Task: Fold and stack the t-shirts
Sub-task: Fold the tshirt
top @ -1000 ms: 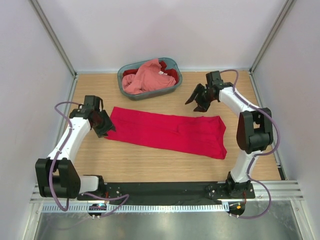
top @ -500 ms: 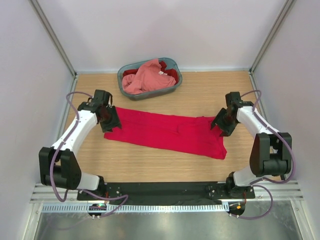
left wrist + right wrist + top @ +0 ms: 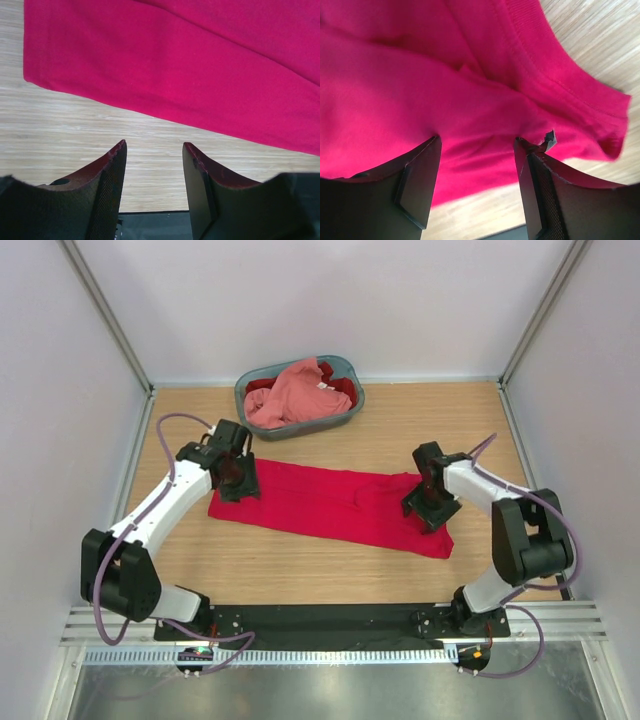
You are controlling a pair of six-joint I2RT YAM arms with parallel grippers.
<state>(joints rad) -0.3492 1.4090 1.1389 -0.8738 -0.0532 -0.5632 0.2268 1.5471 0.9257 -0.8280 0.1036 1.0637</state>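
A bright crimson t-shirt [image 3: 330, 505] lies on the table as a long folded strip [image 3: 200, 75]. My left gripper [image 3: 237, 480] hovers at its left end. In the left wrist view the left gripper [image 3: 154, 146] is open over bare wood, with the cloth edge just ahead. My right gripper [image 3: 428, 508] is at the shirt's right end. Seen from the right wrist, the right gripper [image 3: 476, 141] is open, its fingertips [image 3: 434, 142] pressing down on the crimson cloth [image 3: 420, 95] near the hem. A salmon pink shirt [image 3: 290, 395] and a darker red shirt [image 3: 341, 388] sit crumpled in the basket.
The grey-blue oval basket [image 3: 300, 427] stands at the back centre, just beyond the crimson shirt. Light walls with metal posts enclose the wooden table [image 3: 300, 570] on three sides. A black base rail [image 3: 320, 618] runs along the near edge.
The right arm swung from the back right down onto the shirt's right end. The left gripper moved right and farther back, over the shirt's left end. The shirt's ends stayed in place.
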